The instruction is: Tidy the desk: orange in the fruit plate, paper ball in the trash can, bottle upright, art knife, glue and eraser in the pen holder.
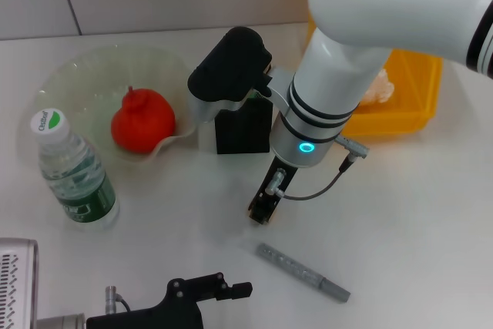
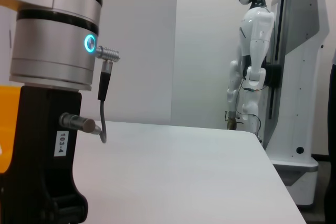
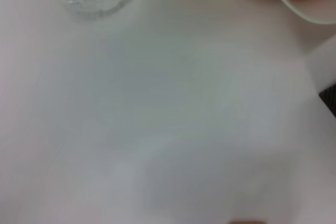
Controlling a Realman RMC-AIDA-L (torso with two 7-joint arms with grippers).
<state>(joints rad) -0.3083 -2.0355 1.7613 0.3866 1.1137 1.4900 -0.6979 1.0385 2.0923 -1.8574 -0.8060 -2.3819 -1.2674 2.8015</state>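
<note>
Right pincer [image 1: 260,212] low over bare desk [image 1: 416,213] before pen holder [image 1: 243,129], grip state unclear, grey art knife [image 1: 303,272] near.

orange [image 1: 142,119] in fruit plate [image 1: 69,75] | bottle [image 1: 73,171] before plate

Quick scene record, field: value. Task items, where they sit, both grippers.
orange: in the fruit plate
bottle: upright, near the plate
paper ball: in the trash can
pen holder: behind the right arm
art knife: flat on the table
right gripper: low over the table, before the holder
left gripper: near edge, idle
</note>
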